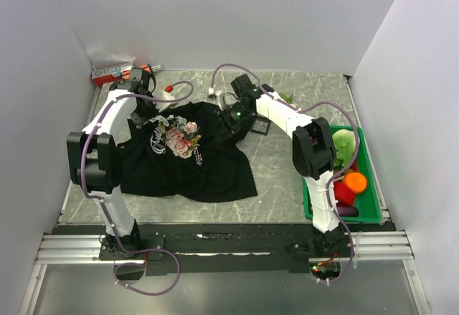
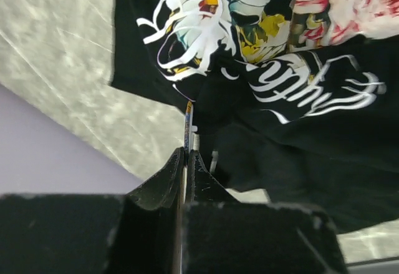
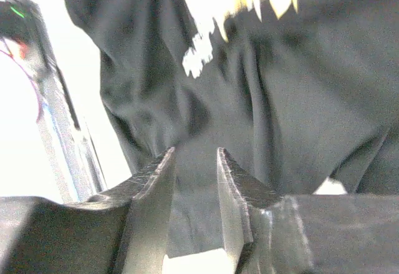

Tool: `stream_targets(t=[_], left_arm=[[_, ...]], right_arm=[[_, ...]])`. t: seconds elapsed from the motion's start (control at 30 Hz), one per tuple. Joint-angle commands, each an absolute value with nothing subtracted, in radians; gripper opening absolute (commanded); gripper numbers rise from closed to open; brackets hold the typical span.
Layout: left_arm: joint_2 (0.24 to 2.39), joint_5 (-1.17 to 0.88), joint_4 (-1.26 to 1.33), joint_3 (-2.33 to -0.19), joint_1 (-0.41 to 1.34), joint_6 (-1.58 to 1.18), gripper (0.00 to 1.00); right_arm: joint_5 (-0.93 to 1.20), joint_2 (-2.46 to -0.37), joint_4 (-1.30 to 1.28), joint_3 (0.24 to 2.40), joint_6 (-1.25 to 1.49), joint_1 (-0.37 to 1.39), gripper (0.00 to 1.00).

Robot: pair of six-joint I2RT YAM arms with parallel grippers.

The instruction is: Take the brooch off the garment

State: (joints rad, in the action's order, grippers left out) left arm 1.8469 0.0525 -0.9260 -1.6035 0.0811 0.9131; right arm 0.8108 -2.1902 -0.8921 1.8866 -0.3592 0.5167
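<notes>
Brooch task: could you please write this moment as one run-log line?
left gripper: shut, at shirt edge | right gripper: open, over shirt | brooch: not made out

The grey marbled table (image 1: 287,179) carries the black garment (image 1: 208,171), which lies crumpled between the two sets of jaws and reaches well back toward the arm bases, one far edge at the left jaws and another at the right jaws. Just right of the right jaws sits a small black box (image 1: 259,125), and well to their right, nearer the bases, a green tray (image 1: 371,171). Beyond the left jaws lies, in the far corner, a red-orange object (image 1: 111,76).
</notes>
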Motion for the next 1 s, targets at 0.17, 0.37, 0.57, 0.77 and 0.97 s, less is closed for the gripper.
stream_targets(t=[0.17,0.37,0.57,0.77,0.97], left_arm=[[1.792,-0.032,-0.957,-1.572,0.072,0.493,0.01],[1.689,-0.048,-0.887,-1.461,0.072,0.251,0.01],[1.628,-0.035,-0.883,-1.436,0.072,0.147,0.01],[1.568,-0.040,-0.911,-1.404,0.072,0.150,0.01],[1.523,-0.060,-0.919,-1.361,0.072,0.135,0.01]], right_arm=[[0.886,-2.032,0.024,1.638,0.078,0.586,0.59],[0.818,-2.154,0.242,1.712,0.224,0.649,0.59],[0.759,-2.293,0.264,1.847,0.243,0.733,0.61],[0.690,-2.373,0.244,1.937,0.290,0.781,0.65],[0.706,-2.401,0.299,1.939,0.308,0.814,0.65]])
